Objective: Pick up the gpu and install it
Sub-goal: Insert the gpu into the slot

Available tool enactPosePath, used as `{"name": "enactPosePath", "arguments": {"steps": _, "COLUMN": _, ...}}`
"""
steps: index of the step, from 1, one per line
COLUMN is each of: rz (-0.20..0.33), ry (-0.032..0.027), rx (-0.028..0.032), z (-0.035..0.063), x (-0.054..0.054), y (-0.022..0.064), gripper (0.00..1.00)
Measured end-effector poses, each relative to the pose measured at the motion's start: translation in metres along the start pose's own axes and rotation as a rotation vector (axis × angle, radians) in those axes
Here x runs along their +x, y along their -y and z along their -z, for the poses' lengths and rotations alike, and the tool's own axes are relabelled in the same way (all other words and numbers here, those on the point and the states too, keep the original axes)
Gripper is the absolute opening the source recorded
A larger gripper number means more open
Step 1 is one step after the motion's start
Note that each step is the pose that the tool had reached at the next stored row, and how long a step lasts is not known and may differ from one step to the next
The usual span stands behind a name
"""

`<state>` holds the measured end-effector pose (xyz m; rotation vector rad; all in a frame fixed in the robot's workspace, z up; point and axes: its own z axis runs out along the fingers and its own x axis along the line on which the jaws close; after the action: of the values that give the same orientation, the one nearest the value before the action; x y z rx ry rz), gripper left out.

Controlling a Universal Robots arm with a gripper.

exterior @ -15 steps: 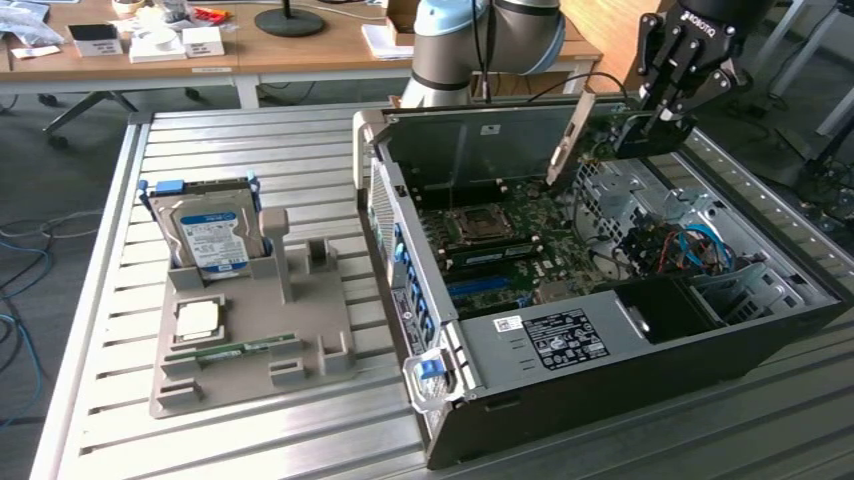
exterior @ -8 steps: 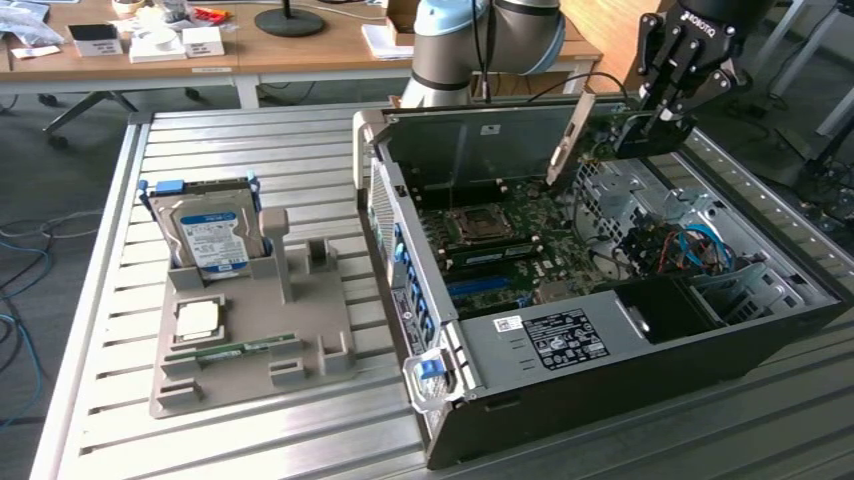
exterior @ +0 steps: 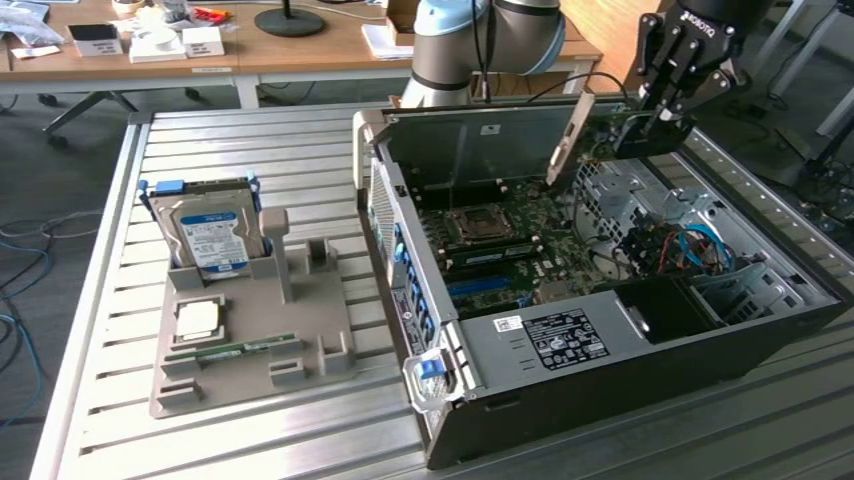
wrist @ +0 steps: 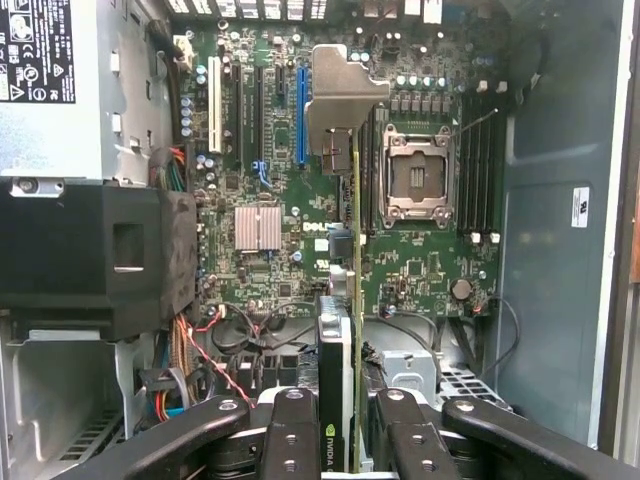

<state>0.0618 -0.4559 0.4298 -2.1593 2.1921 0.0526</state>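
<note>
My gripper [exterior: 641,135] hangs over the far right corner of the open computer case [exterior: 761,340], shut on the gpu [exterior: 574,140]. The card is thin and green and slants down toward the motherboard [exterior: 521,250] without touching it. In the wrist view the gpu [wrist: 335,370] runs edge-on away from my gripper [wrist: 338,435]. Its grey metal bracket [wrist: 340,95] floats above the board beside the blue expansion slot [wrist: 300,115] and near the processor socket [wrist: 415,175]. The black fingers [wrist: 290,440] press on both faces of the card.
A grey holder [exterior: 320,300] on the slatted table carries a silver hard drive [exterior: 214,235], a processor chip [exterior: 198,320] and a green memory stick [exterior: 240,350]. Inside the case are the power supply [exterior: 561,335], a black shroud [wrist: 90,250] and loose cables [exterior: 681,250]. Desks stand behind.
</note>
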Motion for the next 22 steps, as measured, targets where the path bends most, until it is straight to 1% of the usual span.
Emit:
{"name": "enactPosePath", "arguments": {"steps": 5, "rz": -0.001, "ry": -0.0001, "rx": 0.0000, "z": -0.0003, "x": 0.000, "y": -0.0071, "gripper": 0.27}}
{"name": "enactPosePath", "arguments": {"steps": 6, "rz": -0.003, "ry": -0.0001, "rx": 0.0002, "z": -0.0005, "x": 0.000, "y": -0.0169, "gripper": 0.27}}
{"name": "enactPosePath", "arguments": {"steps": 7, "rz": -0.003, "ry": -0.0001, "rx": 0.0002, "z": -0.0006, "x": 0.000, "y": -0.0211, "gripper": 0.27}}
{"name": "enactPosePath", "arguments": {"steps": 8, "rz": -0.004, "ry": -0.0002, "rx": 0.0002, "z": -0.0005, "x": 0.000, "y": -0.0227, "gripper": 0.27}}
{"name": "enactPosePath", "arguments": {"steps": 22, "rz": -0.004, "ry": -0.0002, "rx": 0.0002, "z": -0.0005, "x": 0.000, "y": -0.0241, "gripper": 0.27}}
